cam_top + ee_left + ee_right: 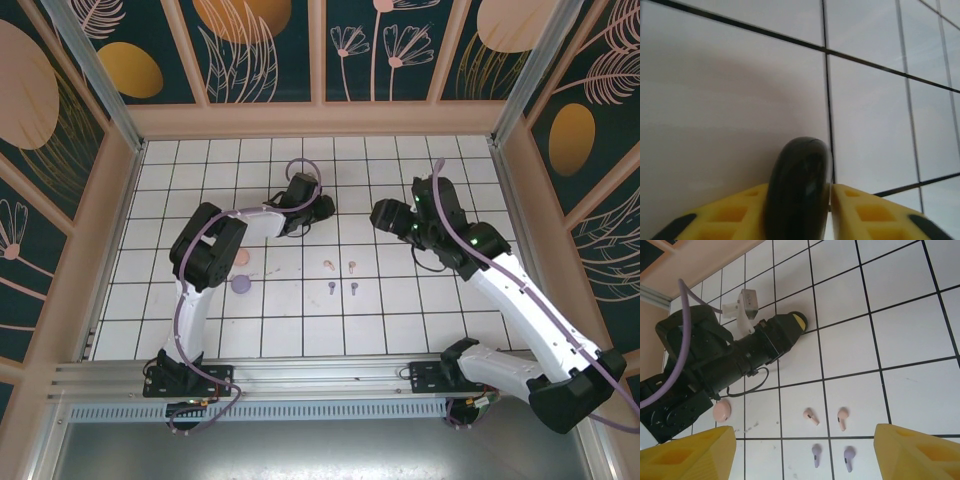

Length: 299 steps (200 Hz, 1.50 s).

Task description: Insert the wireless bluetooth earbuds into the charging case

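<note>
Four earbuds (842,418) lie on the table (910,380) right of the pink case (722,410): pink pair (810,416) level with it, purple pair (816,455) a bit nearer. Left pincer (800,187) straddles a black case (800,160) standing on edge; I can't tell if it's clamped. Right pincer (805,432) gapes, empty.

No text, label, brand name, number or sign can be read in any view. The dark teal wall panels (400,50) along the top of the frame carry only drawn leaves, flowers and rounded shapes. The tiny pink and lilac stemmed earbuds (842,417) are too small to show any marking.
</note>
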### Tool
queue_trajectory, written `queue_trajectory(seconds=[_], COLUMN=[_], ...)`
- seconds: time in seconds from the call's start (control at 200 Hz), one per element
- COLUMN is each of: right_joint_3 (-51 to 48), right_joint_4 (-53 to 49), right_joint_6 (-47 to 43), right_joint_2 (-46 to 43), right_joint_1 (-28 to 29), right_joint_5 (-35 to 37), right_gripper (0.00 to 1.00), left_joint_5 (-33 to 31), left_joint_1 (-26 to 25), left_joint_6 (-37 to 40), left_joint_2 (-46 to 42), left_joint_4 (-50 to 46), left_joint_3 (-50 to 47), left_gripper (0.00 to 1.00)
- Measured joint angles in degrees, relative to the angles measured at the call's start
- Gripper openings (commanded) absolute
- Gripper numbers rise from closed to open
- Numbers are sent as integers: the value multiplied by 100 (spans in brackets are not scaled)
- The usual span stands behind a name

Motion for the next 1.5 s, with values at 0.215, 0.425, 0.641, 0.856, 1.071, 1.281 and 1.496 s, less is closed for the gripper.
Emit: queue_trajectory(seconds=[0.215,0.425,0.641,0.856,1.071,1.281,1.496], right_joint_3=[358,426,306,-227,-538,-673,-437], right_joint_4=[-267,-422,-328,-68,234,603,765], right_joint_6=[4,-22,-66,-52,306,925,1403], right_joint_2=[0,0,-68,-101,177,918,2129], right_joint_1=[0,0,0,382,1480,2225,2798], right_joint_5=[0,-133,-409,-431,-46,337,527], right_gripper=[76,76,76,76,76,75,75], left_joint_5=[7,-162,-525,-966,-1508,-2094,-2546], left_joint_1=[33,164,275,273,280,374,817], left_joint_6=[317,612,925,1276,1397,1298,935], left_joint_2=[-17,-136,-848,-2876,-4715,-5375,-5947], left_joint_4=[-61,-380,-811,-671,-136,-66,-146], left_joint_3=[46,76,-125,-883,-2090,-3023,-3560], left_gripper=[59,69,76,96,99,99,99])
